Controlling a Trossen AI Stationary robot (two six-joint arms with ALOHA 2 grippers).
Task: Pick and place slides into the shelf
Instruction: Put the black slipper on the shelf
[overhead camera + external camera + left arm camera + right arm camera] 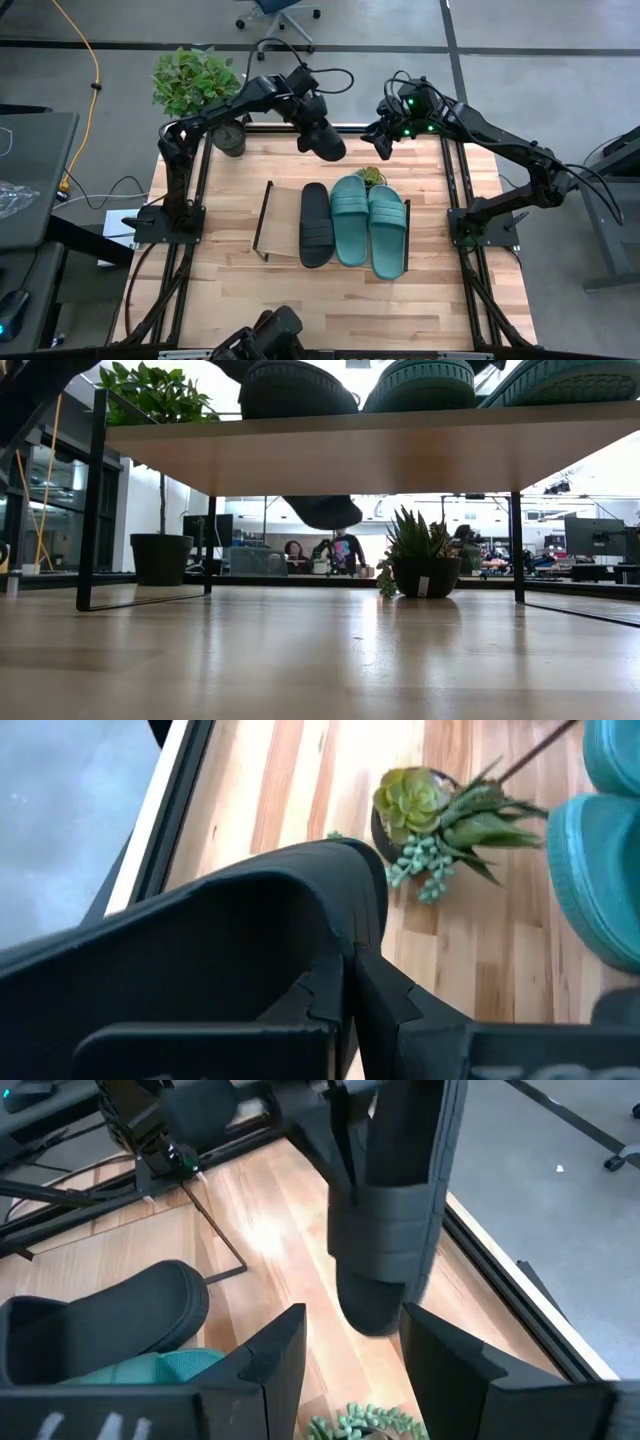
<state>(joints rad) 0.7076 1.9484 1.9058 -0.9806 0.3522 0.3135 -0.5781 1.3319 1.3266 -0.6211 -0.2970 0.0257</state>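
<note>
The left gripper [316,128] is in the upper middle of the high view, pinching the fourth slide, a black rubber sandal [325,140], which hangs toe-down above the far edge of the table. On the low shelf with the light wood plank top [284,218] there are already one black slide [316,224] and two teal-green slides [368,224]; the free place is on the left part of the plank. I think the arm should carry the sandal over this free place, turn it flat, lower it beside the black one and release only when the sole rests. The right gripper [381,146] waits at the upper right with fingers spread. The small succulent pot [372,177] is partly hidden behind the teal slides.
</note>
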